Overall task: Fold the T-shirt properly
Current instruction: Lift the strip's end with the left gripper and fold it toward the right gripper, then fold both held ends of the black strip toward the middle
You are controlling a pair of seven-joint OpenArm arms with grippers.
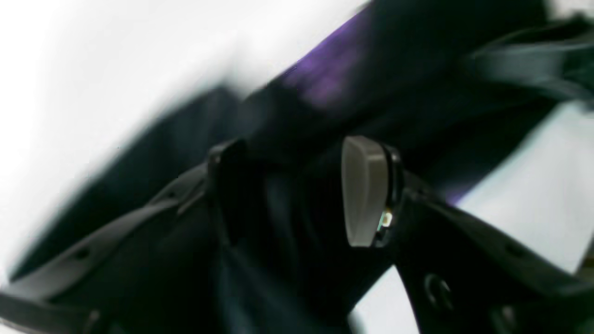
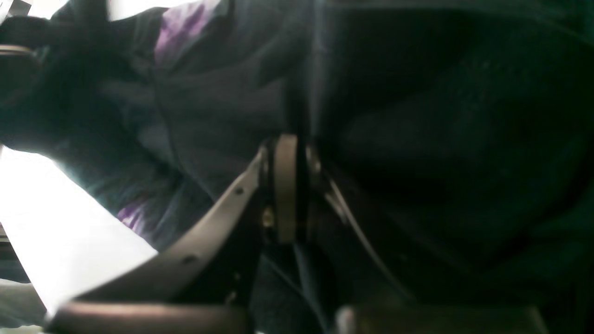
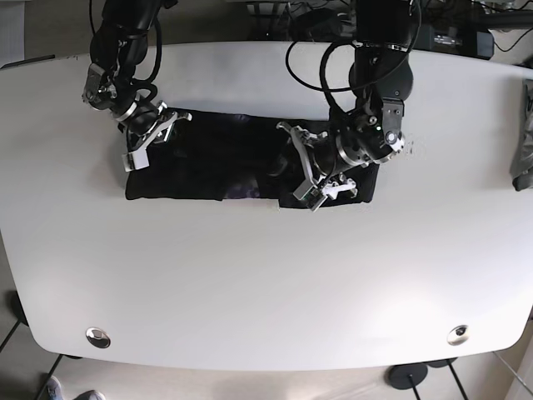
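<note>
White bench (image 3: 250, 275) carries the dark T-shirt (image 3: 216, 158) across its far middle, where the left gripper (image 3: 321, 175), opening above the cloth, and right gripper (image 3: 148, 133), jaws together on the opposite end, should lift evenly, keeping the fold taut and square.

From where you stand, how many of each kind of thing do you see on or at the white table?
Dark T-shirt with purple print: 1
Robot arm tool: 2, the left tool and the right tool
Grey cloth at the table's edge: 1
Round metal fittings in the table: 2
Total: 6
</note>
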